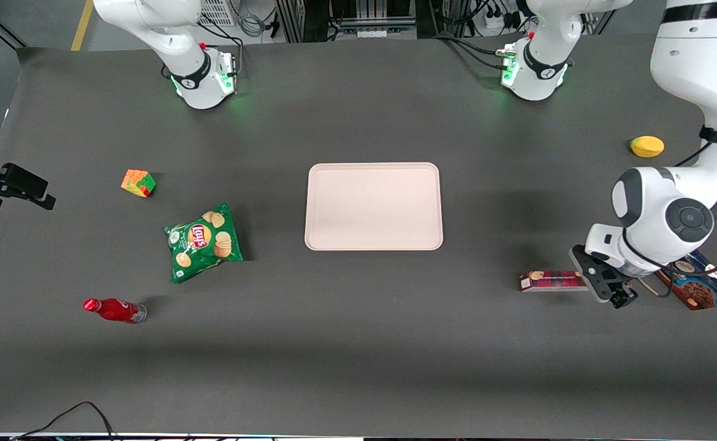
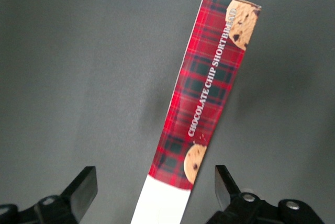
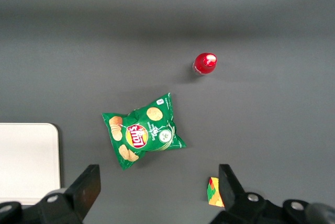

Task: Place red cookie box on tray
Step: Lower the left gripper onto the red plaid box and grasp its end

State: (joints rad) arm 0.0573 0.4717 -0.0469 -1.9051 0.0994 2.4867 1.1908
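Note:
The red cookie box (image 1: 551, 281) lies flat on the dark table toward the working arm's end, nearer the front camera than the tray (image 1: 374, 206). In the left wrist view the box (image 2: 209, 90) shows its plaid face and white end section. My gripper (image 1: 610, 288) hangs over the box's white end, partly covering it in the front view. The gripper (image 2: 155, 192) is open, its fingers (image 2: 84, 190) standing on either side of the white end without touching it. The pale pink tray is bare, in the middle of the table; part of it shows in the right wrist view (image 3: 26, 164).
A blue chocolate-cookie bag (image 1: 695, 285) lies beside the gripper toward the table's end. A yellow fruit (image 1: 647, 146) lies farther from the camera. Toward the parked arm's end lie a green chip bag (image 1: 203, 242), a puzzle cube (image 1: 138, 183) and a small red bottle (image 1: 113, 310).

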